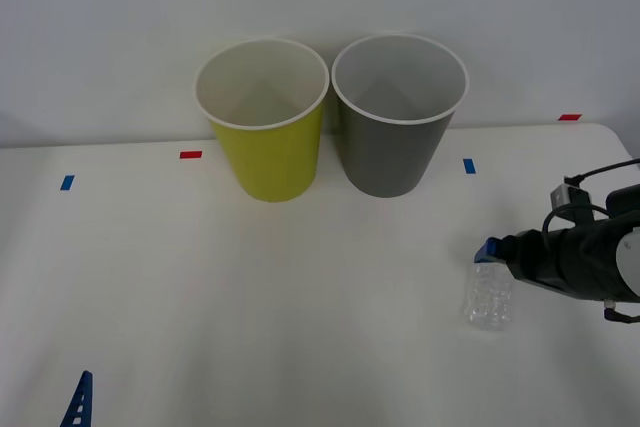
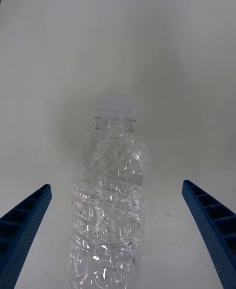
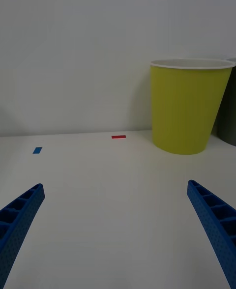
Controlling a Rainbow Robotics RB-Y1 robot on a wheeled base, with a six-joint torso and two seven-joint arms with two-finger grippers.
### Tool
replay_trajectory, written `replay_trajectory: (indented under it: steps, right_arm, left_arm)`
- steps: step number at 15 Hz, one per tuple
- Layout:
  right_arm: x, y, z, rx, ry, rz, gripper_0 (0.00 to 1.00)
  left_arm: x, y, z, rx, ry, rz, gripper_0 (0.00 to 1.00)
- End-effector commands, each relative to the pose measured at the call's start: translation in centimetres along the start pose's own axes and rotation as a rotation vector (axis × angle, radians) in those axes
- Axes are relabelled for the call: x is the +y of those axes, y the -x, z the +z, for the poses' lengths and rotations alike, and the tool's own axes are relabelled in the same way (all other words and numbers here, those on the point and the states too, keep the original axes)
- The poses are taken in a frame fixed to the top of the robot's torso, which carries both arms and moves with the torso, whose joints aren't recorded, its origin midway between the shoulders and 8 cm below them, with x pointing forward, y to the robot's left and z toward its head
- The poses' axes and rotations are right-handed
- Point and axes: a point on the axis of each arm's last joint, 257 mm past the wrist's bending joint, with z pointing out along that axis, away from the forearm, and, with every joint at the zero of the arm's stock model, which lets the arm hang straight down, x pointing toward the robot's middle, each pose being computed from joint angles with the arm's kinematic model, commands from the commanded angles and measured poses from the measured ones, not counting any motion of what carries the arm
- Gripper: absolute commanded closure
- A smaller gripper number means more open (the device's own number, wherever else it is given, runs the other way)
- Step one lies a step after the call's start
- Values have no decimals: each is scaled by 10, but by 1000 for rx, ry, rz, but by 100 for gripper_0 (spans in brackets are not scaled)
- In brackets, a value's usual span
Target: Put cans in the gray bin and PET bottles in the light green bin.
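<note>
Right now the right gripper [image 2: 118, 235] sits low over the desk [image 1: 250, 297] on the robot's right side, fingers spread wide w/ the PET bottle [image 1: 489, 294] lying on its side between them; in the right wrist view the two blue ribbed fingers [image 2: 24, 220] are at either side of the bottle [image 2: 109, 200] w/ clear gaps, so no contact. Bottle is clear, crinkly, no label, pale cap [image 2: 114, 103] on top, resting on the white desk near its right front area, well apart from both bins. In the front view the black right arm comes in from the right edge, its blue fingertip [image 1: 490, 247] just at the bottle's top. The light green bin [image 1: 268, 147] and the gray bin [image 1: 395, 142] stand upright side by side at the back of the desk by the wall, green on the left, gray on the right, rims touching or nearly so; can't tell which. Left gripper [image 3: 118, 230] is parked well above the left front of the desk, also wide open, nothing between its fingers; left wrist view looks across bare desk toward the green bin [image 3: 188, 107]. Small tape marks on the desk: red [image 1: 190, 155] and blue [image 1: 66, 183] on the left, blue [image 1: 469, 165] and red [image 1: 569, 117] on the right.
</note>
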Motion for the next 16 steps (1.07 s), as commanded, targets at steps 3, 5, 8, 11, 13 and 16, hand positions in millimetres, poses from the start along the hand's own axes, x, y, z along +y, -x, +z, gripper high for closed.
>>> replay_trajectory:
  steps: [3,5,8,11,13,16]
  right_arm:
    - [1,-2,14,43,-3,16,8]
    - [6,-7,18,58,-2,9,8]
    - [10,-12,21,69,-10,38,8]
    - [6,-10,28,82,-23,41,8]
    - [4,-6,31,85,-29,44,8]
    - [5,-7,36,85,-24,60,8]
  left_arm:
    - [0,0,0,0,0,0,0]
    - [0,0,0,0,0,0,0]
    - [0,0,0,0,0,0,0]
    - [0,0,0,0,0,0,0]
    - [0,0,0,0,0,0,0]
    - [0,0,0,0,0,0,0]
